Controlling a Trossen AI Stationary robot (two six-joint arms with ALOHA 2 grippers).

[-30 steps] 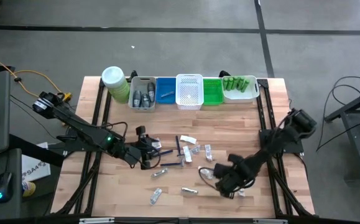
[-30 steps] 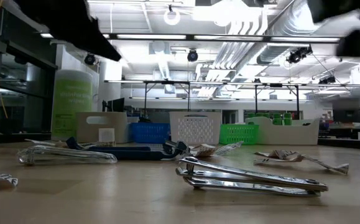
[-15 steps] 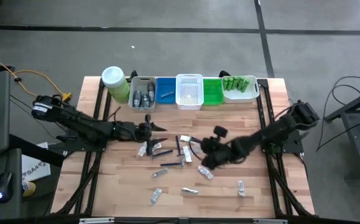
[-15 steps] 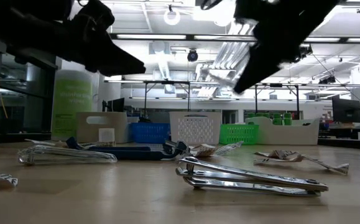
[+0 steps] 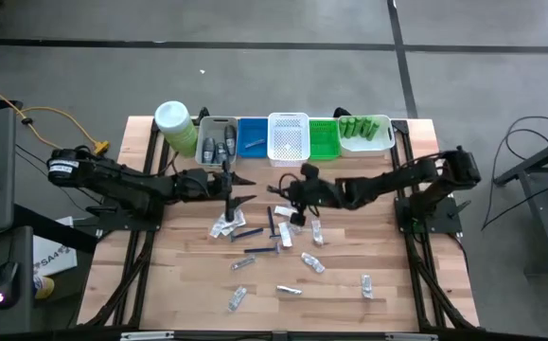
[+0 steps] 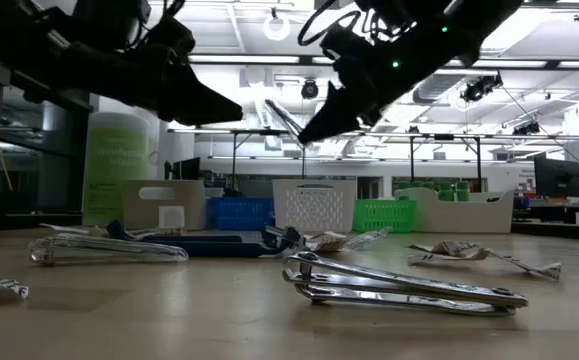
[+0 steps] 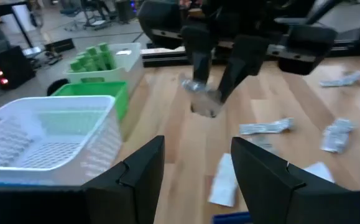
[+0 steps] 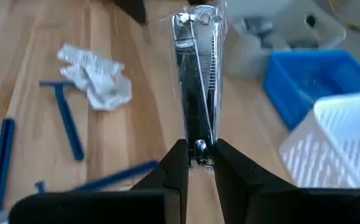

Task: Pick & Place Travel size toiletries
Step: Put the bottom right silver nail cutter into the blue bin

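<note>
Right hand pinches wrapped nail clipper above table.

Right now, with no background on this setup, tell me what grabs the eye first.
The right gripper stands out, raised above the table's middle with its fingers shut on a shiny wrapped nail clipper. Facing it, the left gripper hangs empty with fingers apart, near the grey bin. Behind them runs a colourful row of bins, and blue razors and pale sachets lie scattered over the wooden table.
</note>
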